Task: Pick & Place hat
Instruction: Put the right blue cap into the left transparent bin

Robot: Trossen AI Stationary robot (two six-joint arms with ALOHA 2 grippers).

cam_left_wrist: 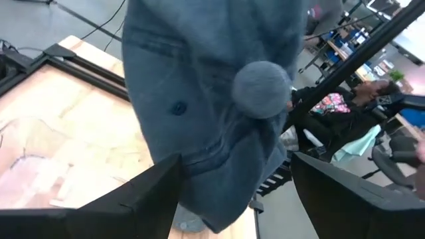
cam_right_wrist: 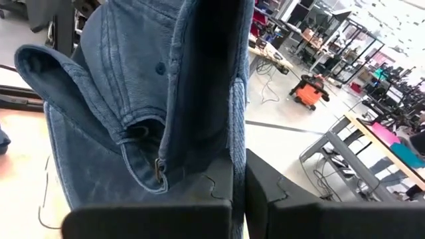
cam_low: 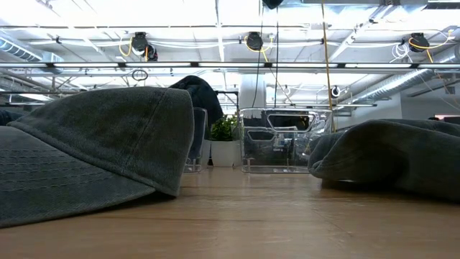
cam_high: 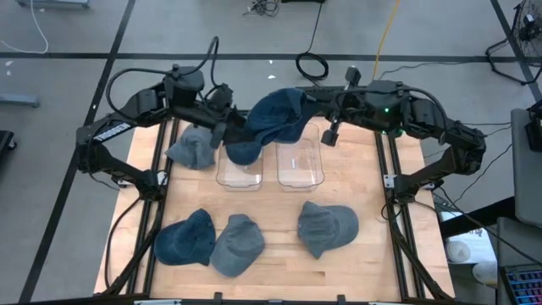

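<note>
A dark blue denim hat hangs in the air over the far ends of two clear bins. In the low view, the hat shows above the bins. My right gripper is on the hat's right side and is shut on it. My left gripper is on its left side and open. Its fingers stand on either side of the hat's crown, below the top button. My right gripper pinches the hat's back rim between its two fingers, next to the strap buckle, and comes level from the table's right. The hat is lifted clear, with its brim hanging lowest. My left gripper is open around the crown; I cannot tell whether a finger touches the cloth.
A grey hat lies left of the bins. Three more hats lie along the near side. Two of them fill the low view's foreground. Bare wood lies between the bins and the near hats.
</note>
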